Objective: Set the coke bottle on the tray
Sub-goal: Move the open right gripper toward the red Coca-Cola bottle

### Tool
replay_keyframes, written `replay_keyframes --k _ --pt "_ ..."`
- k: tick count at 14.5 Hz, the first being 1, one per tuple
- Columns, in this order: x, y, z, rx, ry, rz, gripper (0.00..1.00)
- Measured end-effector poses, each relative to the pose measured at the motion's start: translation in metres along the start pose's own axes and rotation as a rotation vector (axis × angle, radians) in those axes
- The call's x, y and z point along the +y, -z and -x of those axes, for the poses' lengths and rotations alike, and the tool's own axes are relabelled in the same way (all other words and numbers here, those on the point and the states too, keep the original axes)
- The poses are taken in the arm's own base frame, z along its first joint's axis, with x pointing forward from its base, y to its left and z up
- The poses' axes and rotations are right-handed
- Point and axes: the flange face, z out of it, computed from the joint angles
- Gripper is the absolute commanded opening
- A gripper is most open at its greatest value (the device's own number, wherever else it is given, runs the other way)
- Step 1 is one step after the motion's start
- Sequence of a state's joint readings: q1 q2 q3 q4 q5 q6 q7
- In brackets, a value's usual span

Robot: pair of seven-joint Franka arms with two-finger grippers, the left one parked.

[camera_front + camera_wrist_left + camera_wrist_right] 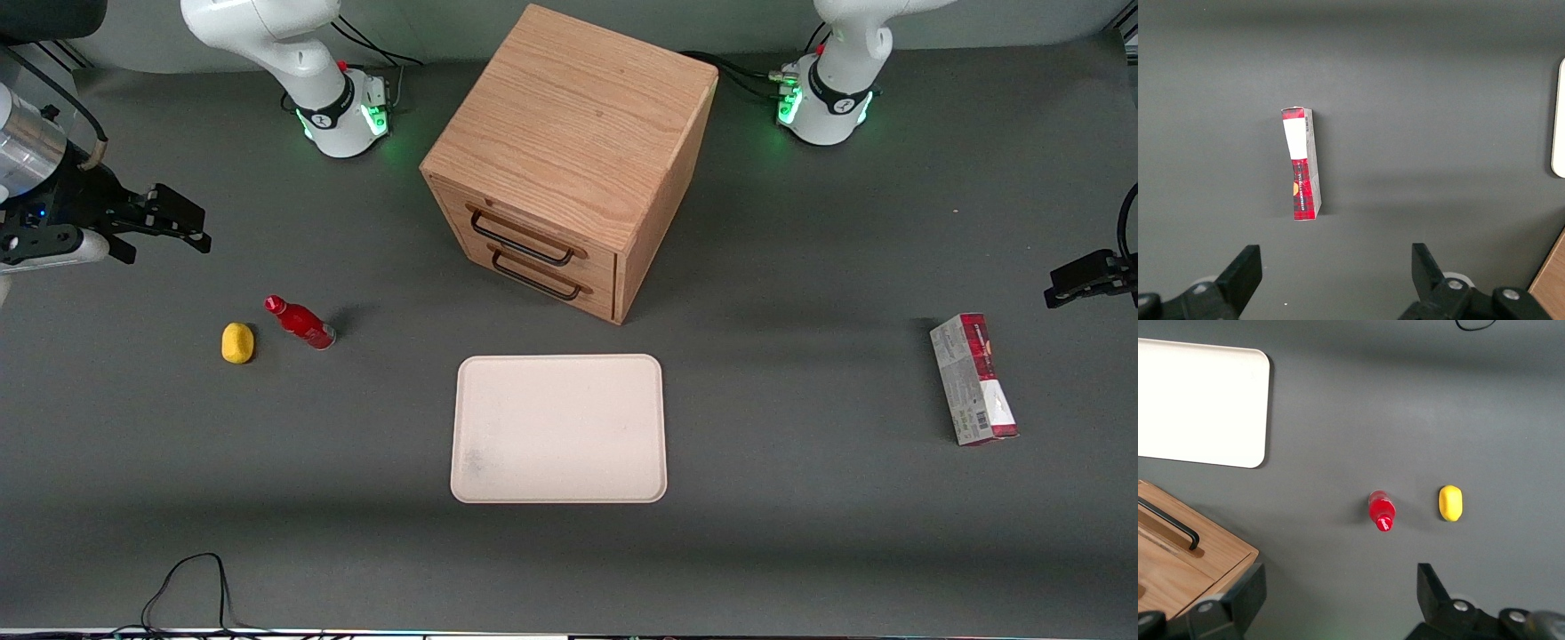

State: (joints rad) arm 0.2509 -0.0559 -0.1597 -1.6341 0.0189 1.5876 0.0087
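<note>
From the front I see the coke bottle standing on the bench, leaning with its cap toward the working arm's end, just beside a yellow lump and well apart from the tray; the oak drawer box stands farther from the camera than the tray, a red-and-grey carton lies toward the parked arm's end, and my gripper hangs above the bench, holding nothing. The left wrist camera gives me the carton lying flat. In the right wrist camera the gripper's fingers are spread wide above the bottle, which I see nearly end-on, cap up, with the lump near it and nothing between bottle and tray.

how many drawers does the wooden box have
2: the upper drawer and lower drawer, stacked on its front, both shut, facing the tray. The hand hovers open near the coke bottle.
</note>
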Motion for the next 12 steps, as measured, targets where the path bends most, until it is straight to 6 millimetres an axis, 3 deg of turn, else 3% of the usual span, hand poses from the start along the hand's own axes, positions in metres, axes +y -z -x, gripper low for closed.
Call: replay_keyframes --k 5,7,9,12 --pt "0.001 -0.004 -0.001 -0.016 -0.002 0.001 1.00" --pt "0.003 -0.014 -0.001 -0.044 -0.007 0.002 1.00" --pt "0.010 -0.045 -0.002 -0.073 -0.017 0.002 1.00" --pt "0.023 -0.131 0.003 -0.064 -0.030 -0.002 1.00"
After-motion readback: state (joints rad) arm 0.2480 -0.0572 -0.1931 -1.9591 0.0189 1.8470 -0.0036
